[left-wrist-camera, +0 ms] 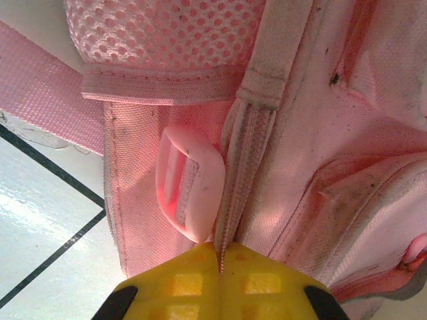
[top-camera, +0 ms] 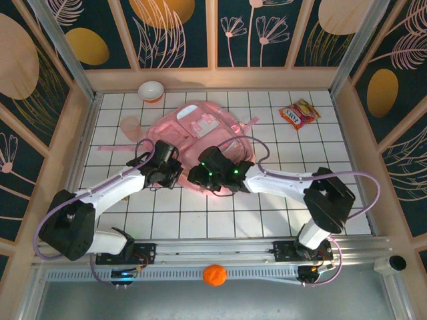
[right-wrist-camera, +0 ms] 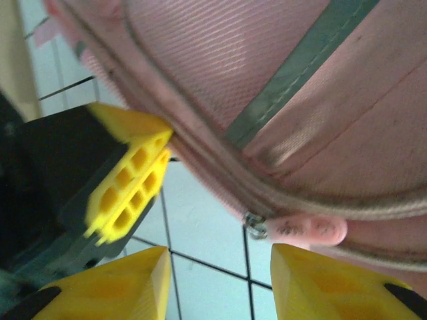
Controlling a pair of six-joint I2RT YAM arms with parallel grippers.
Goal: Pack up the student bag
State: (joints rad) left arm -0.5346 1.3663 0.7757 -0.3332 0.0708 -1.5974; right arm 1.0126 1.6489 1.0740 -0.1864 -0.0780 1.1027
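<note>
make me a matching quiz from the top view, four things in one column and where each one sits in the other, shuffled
Things:
1. bowl
2. snack packet
3. orange ball
4. pink cup

Places:
a. on the grey metal ledge, off the tiles
b. far right part of the tiled table
c. far edge, left of centre
d. just left of the student bag

Pairs: 1-c, 2-b, 3-a, 4-d
</note>
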